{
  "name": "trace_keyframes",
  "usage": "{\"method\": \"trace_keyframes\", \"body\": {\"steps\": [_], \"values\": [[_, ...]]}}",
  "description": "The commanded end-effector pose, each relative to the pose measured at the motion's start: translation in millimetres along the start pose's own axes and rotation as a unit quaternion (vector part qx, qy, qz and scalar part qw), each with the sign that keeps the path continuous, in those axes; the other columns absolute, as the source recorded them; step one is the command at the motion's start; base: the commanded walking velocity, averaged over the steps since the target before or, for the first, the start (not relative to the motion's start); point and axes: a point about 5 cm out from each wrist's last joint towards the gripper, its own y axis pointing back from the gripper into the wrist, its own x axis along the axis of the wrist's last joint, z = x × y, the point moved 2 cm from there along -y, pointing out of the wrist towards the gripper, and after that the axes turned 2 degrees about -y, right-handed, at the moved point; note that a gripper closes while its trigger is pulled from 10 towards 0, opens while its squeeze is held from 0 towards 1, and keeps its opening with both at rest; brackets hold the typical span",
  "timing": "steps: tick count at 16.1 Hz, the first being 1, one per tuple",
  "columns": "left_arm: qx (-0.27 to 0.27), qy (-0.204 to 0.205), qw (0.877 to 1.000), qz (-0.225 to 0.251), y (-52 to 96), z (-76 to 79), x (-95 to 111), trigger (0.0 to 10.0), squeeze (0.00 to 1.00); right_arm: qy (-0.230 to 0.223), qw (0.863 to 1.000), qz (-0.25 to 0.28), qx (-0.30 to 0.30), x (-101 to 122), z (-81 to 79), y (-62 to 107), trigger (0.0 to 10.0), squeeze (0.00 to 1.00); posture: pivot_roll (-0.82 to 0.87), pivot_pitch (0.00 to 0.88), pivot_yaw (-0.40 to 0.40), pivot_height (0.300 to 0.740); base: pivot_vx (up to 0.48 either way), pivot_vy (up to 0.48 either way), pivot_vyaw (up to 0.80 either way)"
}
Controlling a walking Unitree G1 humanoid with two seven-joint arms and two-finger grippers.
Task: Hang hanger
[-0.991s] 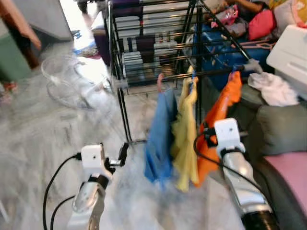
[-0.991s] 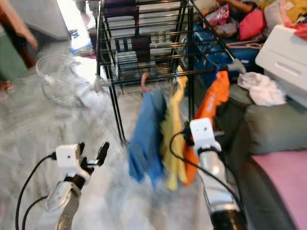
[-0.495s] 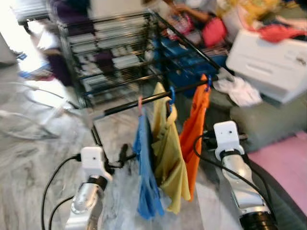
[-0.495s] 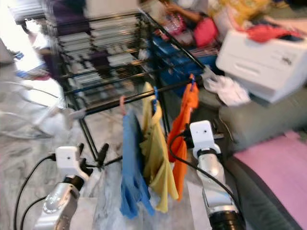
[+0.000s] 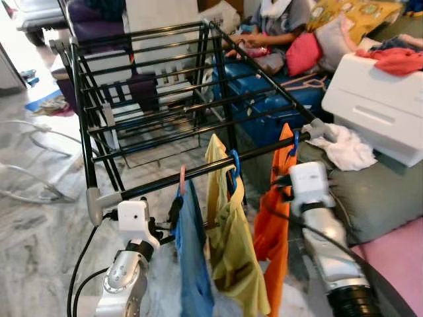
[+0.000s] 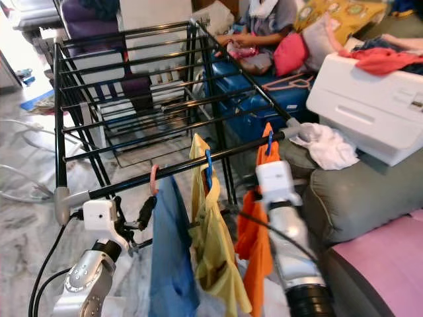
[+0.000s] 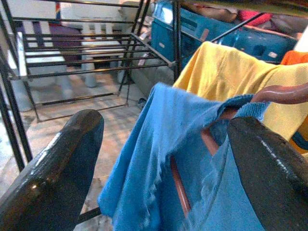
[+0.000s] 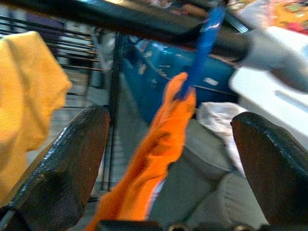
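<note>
Pincers splayed; limp orange garment (image 8: 154, 159) on blue hanger (image 8: 204, 45).

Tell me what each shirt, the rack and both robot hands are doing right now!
blue garment: hanging on a pink hanger.
yellow garment: hanging on a blue hanger.
orange garment: hanging on a blue hanger.
drying rack: unfolded, standing.
left gripper: open, facing the blue garment.
right gripper: open, facing the orange garment.
</note>
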Motion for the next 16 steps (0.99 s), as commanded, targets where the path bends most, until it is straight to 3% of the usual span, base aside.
{"method": "trace_keyframes", "body": {"steps": [1, 5, 10, 13, 16], "values": [[0.013, -0.008, 1.000, -0.002, 2.2, -6.2, 0, 10.0, 0.00, -0.003, 1.000, -0.008, 0.008, -4, 2.5, -0.8, 10.0, 0.00, -0.16, 0.000, 0.076, 0.740, 0.000, 0.000, 0.00], [0.010, -0.011, 1.000, -0.006, 2.1, -5.3, -1, 10.0, 0.00, -0.009, 1.000, -0.025, 0.015, -8, 1.6, -2.2, 10.0, 0.00, -0.16, 0.000, 0.080, 0.740, 0.000, 0.000, 0.00], [0.010, -0.017, 1.000, -0.022, 1.7, -6.6, -4, 10.0, 0.00, -0.039, 0.994, -0.104, 0.004, -33, 5.2, -0.8, 10.0, 0.00, -0.16, 0.000, 0.088, 0.740, 0.000, 0.000, 0.00], [0.010, -0.019, 0.999, -0.026, 1.7, -7.2, -6, 10.0, 0.00, -0.055, 0.988, -0.145, 0.027, -46, 0.6, -1.3, 10.0, 0.00, -0.16, 0.000, 0.091, 0.740, 0.000, 0.000, 0.00], [0.009, -0.020, 0.999, -0.030, 1.5, -6.6, -6, 10.0, 0.00, -0.053, 0.988, -0.143, 0.040, -40, 4.7, -14.1, 10.0, 0.00, -0.16, 0.000, 0.091, 0.740, 0.000, 0.000, 0.00]]}}
